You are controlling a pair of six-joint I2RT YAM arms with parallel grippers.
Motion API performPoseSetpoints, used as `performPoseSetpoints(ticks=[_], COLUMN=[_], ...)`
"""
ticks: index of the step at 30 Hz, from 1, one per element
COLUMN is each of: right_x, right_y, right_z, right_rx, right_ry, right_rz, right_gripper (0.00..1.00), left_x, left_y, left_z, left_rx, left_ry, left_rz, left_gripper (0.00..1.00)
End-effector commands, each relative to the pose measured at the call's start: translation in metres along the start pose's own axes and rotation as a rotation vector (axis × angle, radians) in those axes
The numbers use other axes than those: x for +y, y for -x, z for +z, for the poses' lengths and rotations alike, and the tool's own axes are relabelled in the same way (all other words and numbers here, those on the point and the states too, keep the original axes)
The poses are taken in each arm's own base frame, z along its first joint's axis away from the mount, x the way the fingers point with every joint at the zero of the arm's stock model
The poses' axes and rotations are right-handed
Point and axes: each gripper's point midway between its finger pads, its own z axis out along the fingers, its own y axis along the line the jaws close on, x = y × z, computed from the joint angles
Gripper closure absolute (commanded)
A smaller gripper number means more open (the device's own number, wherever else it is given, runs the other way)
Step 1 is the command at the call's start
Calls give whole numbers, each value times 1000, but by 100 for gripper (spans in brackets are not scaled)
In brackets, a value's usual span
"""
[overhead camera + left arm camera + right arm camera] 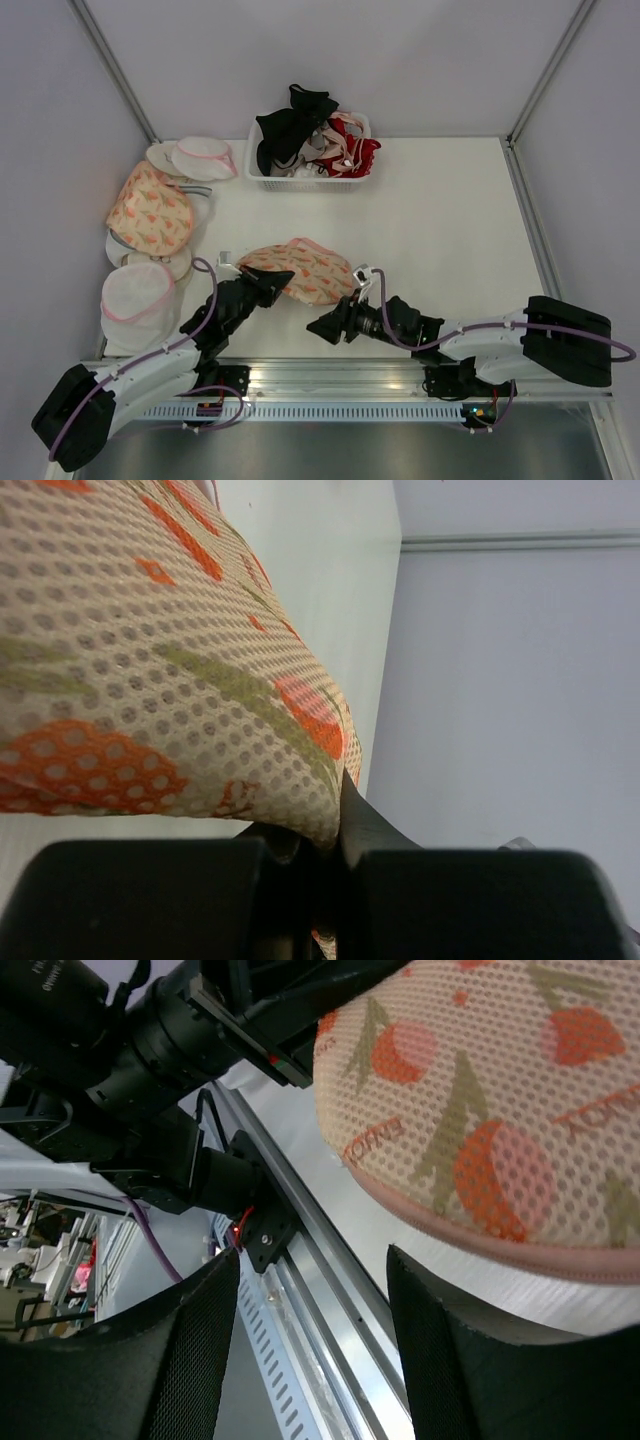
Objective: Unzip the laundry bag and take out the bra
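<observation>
The laundry bag (308, 270), peach with orange-red leaf print, is held up over the table's near middle. My left gripper (276, 281) is shut on the bag's left end; in the left wrist view the mesh fabric (150, 660) is pinched between my black fingers (335, 850). My right gripper (325, 327) is open and empty just in front of the bag's near edge. In the right wrist view the bag (480, 1100) and its pink zipper rim (480, 1238) sit above the spread gripper (315, 1360). The salmon-pink bra is hidden.
A white basket (300, 181) at the back holds a black bra (290, 125) and a red bra (352, 152). A second leaf-print pouch (150, 212) and white mesh pouches (205, 157) (138, 293) lie along the left wall. The left arm (150, 1050) shows in the right wrist view.
</observation>
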Motion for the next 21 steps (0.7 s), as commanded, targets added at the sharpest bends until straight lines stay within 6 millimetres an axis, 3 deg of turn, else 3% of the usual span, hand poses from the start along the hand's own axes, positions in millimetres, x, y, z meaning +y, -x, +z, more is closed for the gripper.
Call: performPoseSetpoints(ticks=[1, 3, 5, 6, 8, 12, 16, 21], right_x=[32, 26, 32, 24, 26, 10, 14, 5], right_y=[29, 30, 41, 40, 46, 48, 53, 63], right_z=[7, 11, 12, 15, 15, 28, 34, 36], right_rx=[-100, -115, -143, -139, -154, -150, -176, -227], right_ry=[161, 165, 226, 215, 250, 221, 243, 185], right_rz=[-40, -36, -33, -29, -30, -45, -55, -91], right_gripper=[34, 34, 34, 39, 36, 37, 39, 41], left_x=[-23, -22, -20, -19, -22, -27, -25, -19], left_y=[-5, -6, -6, -7, -7, -12, -18, -28], left_z=[-6, -6, -7, -7, -9, -10, -8, -7], left_rx=[34, 37, 39, 42, 45, 76, 106, 150], left_ry=[-95, -97, -98, -100, -118, -142, -128, -108], left_rz=[-84, -85, -97, -99, -110, -122, -133, -157], left_gripper=[98, 98, 98, 98, 98, 98, 98, 98])
